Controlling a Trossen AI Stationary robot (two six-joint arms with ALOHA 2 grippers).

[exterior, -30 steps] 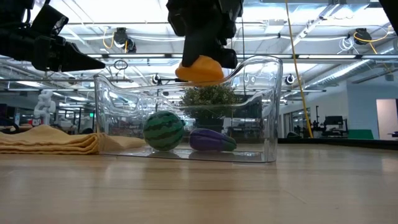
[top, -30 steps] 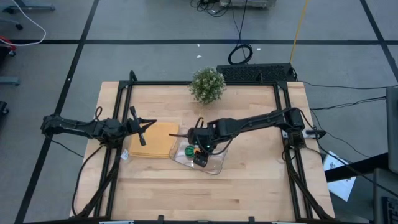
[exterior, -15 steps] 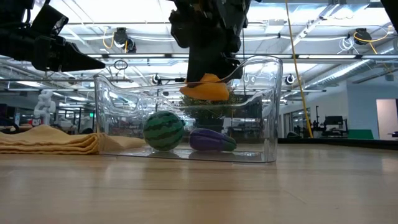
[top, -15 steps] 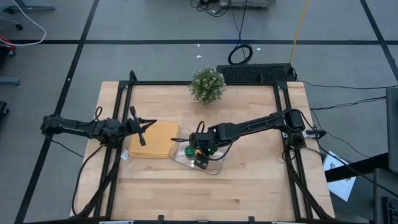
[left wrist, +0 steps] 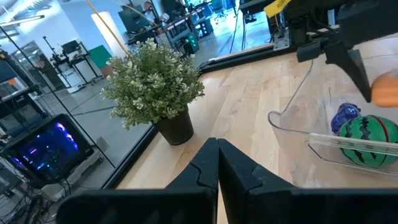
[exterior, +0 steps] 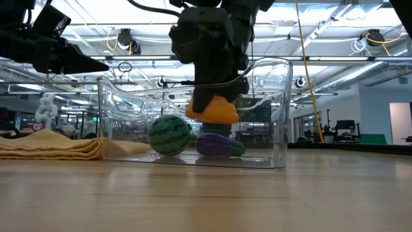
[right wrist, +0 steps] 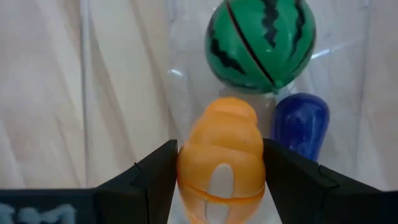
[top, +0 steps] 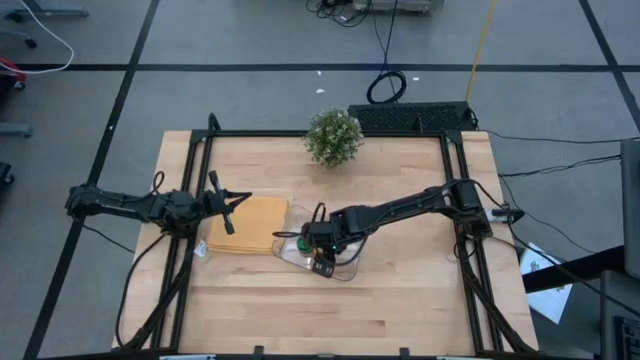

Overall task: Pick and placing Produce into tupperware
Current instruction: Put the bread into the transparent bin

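High view: right gripper (top: 322, 258) down inside the clear shallow plastic tupperware (top: 346, 268) mid-table; left gripper (top: 229, 208) parked over the tan mat (top: 250, 224), jaws together. Low view: rounded orange toy piece (exterior: 214, 110) clamped in the right jaws just above the round green striped piece (exterior: 170, 135) and elongated purple piece (exterior: 219, 145), both already on the container floor. Right wrist view: orange piece unreleased, the last left.

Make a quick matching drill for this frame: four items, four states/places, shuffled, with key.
Things:
1. orange piece
2. watermelon piece
3. left end effector
4. potted plant

States or places:
A. shut, holding nothing, parked over the tan mat
B. at the table's far edge, outside the tupperware
C. gripped by the right end effector, inside the tupperware walls, above the purple piece
D. resting on the tupperware floor beside the purple piece

Pairs: 1-C, 2-D, 3-A, 4-B
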